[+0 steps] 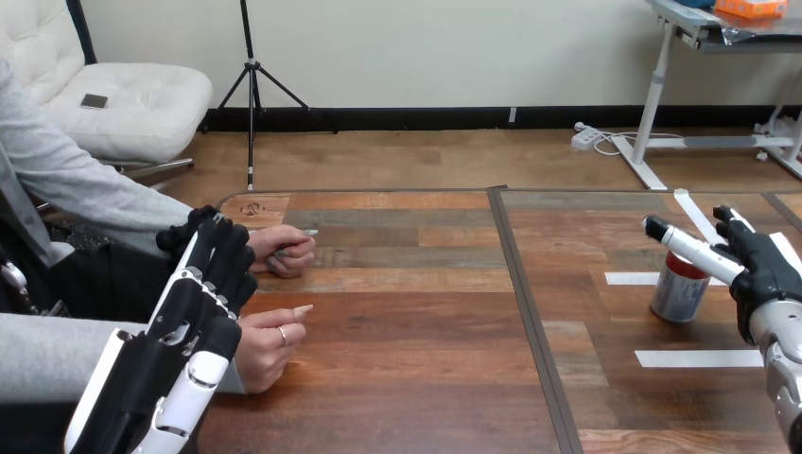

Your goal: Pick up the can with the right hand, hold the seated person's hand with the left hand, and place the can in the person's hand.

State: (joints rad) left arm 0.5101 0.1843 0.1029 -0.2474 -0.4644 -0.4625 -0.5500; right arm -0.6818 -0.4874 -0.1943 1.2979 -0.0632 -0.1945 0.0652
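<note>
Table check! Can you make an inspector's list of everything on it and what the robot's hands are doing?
Surface: wooden table, bare planks in the middle.
Job's things: can upright at the right; person's farther hand and person's nearer hand resting at the left.
Clutter: white tape strips near the can.
Hands: left hand open, beside the person's hands; right hand open at the can, one finger across its top.
Cables: white power strip and cable on the floor at the back right.
Surroundings: person's grey sleeve at the table's left side.

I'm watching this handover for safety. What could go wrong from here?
The right hand has a straight finger across the top of the can, not round it, so a push might tip it. The person's nearer hand, beside the left hand, is loosely closed: no open palm yet to receive the can.
</note>
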